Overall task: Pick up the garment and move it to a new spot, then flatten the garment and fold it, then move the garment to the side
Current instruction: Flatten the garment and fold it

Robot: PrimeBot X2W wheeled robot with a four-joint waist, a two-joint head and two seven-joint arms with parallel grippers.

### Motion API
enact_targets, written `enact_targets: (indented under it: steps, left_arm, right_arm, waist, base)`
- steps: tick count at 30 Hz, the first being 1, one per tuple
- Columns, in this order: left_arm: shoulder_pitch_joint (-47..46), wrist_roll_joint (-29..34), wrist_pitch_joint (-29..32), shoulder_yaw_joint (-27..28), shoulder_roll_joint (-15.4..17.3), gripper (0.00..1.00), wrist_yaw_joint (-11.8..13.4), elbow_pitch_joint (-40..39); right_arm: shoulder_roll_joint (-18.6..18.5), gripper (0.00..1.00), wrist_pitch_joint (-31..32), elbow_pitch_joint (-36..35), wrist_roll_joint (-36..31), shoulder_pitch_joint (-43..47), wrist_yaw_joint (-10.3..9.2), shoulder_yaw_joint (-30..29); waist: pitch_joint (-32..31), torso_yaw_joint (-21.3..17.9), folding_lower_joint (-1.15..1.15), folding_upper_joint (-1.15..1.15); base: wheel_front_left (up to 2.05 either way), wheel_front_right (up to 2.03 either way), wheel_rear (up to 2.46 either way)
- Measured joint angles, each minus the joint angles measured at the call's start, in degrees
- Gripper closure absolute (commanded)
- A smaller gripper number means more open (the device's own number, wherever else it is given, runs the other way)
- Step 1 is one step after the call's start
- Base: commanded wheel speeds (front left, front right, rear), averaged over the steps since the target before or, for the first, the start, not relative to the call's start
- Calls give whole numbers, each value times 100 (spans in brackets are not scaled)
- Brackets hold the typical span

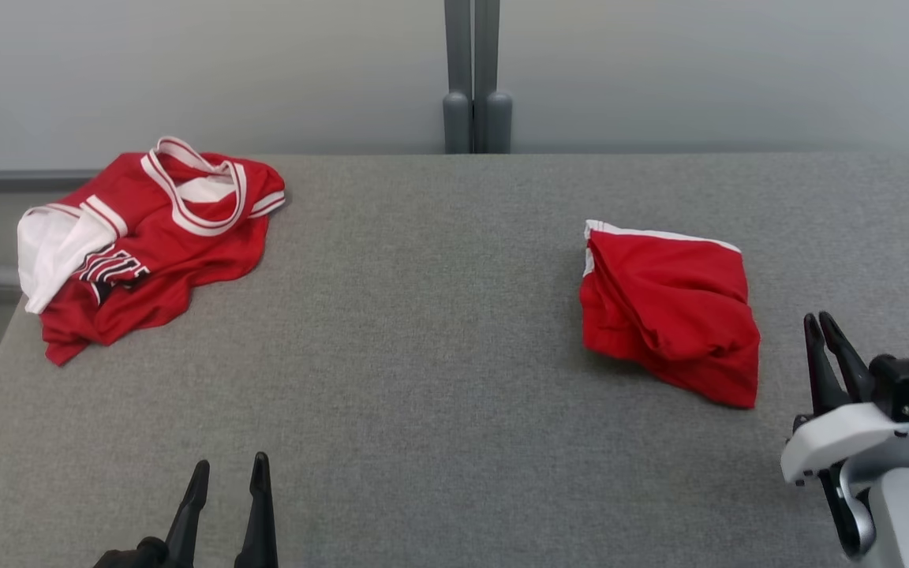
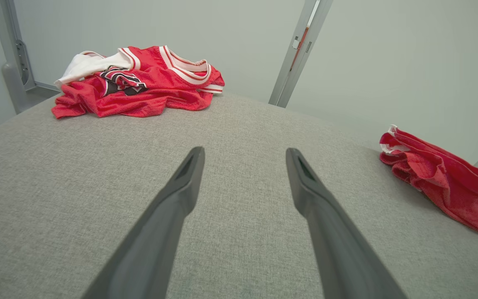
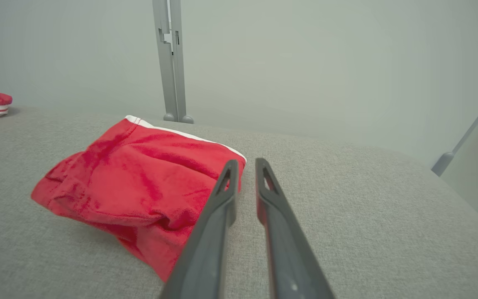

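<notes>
A folded red garment (image 1: 671, 312) with a white trim edge lies on the right half of the grey table (image 1: 423, 379); it also shows in the left wrist view (image 2: 438, 187) and the right wrist view (image 3: 139, 178). My right gripper (image 1: 817, 319) hovers just right of it, clear of the cloth, its fingers (image 3: 222, 199) drawn nearly together with nothing between them. My left gripper (image 1: 230, 469) stands open at the table's near edge, holding nothing (image 2: 243, 155). A crumpled red and white jersey (image 1: 155, 244) lies at the far left corner (image 2: 139, 87).
A grey vertical post (image 1: 476, 79) rises behind the table's far edge against a pale wall. The jersey's white sleeve hangs slightly over the table's left edge. Bare grey felt stretches between the two red pieces.
</notes>
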Motion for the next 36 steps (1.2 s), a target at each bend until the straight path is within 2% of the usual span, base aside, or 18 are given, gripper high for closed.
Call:
enact_targets:
  steps: [8,12,16,22,32,36]
  left_arm:
    - [-224,35,1,-15,-1,0,-24,110]
    - [-355,21,1,-74,0,0,-24,136]
    - [-443,-66,1,-108,-1,0,-25,165]
    - [-467,-156,1,-185,-1,0,-25,207]
    - [-461,-278,1,-221,-1,0,-25,263]
    - [-443,-328,1,-256,-1,0,-25,287]
  right_arm:
    - [275,100,0,1435,-509,-1110,0,-27]
    - [466,100,0,1797,-727,-1383,0,36]
    - [653,100,0,2018,-786,-1508,0,218]
    - [738,100,-1,2319,-800,-1631,0,399]
    - [761,100,-1,1953,-466,-1529,0,1167]
    - [766,100,0,2121,-322,-1421,0,1503]
  waist:
    - [483,295,0,0]
    - [654,472,0,0]
    - [781,627,0,0]
    - [858,812,0,0]
    - [754,950,0,0]
    - [701,937,0,0]
  base:
    - [0,0,0]
    - [0,0,0]
    - [0,0,0]
    - [0,0,0]
    - [0,0,0]
    - [0,0,0]
